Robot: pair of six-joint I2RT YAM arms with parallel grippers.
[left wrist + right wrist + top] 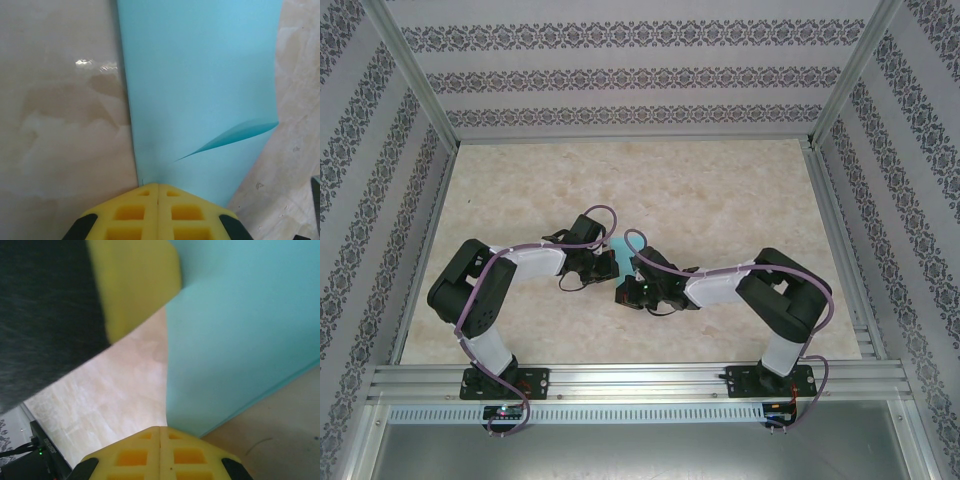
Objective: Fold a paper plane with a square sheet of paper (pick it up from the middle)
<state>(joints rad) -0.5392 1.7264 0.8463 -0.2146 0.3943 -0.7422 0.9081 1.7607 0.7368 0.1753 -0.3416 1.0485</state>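
Observation:
The turquoise-blue sheet of paper (pixel 620 249) is held between the two arms over the middle of the table, mostly hidden under the wrists in the top view. My left gripper (pixel 158 185) (pixel 607 263) is shut on the paper's (pixel 200 85) near edge. The paper runs away from the fingertips as a long folded panel, with a loose flap (pixel 235 134) lifting on the right. My right gripper (pixel 160 428) (pixel 628 282) is shut on another edge of the paper (pixel 240 325). The left gripper's yellow finger (pixel 137 280) crosses the top left of the right wrist view, pressed on the same paper.
The marble-patterned table top (pixel 720 200) lies open around the arms. Patterned walls (pixel 620 70) and aluminium posts (pixel 415 75) close it in on three sides. A slotted rail (pixel 640 378) runs along the near edge by the arm bases.

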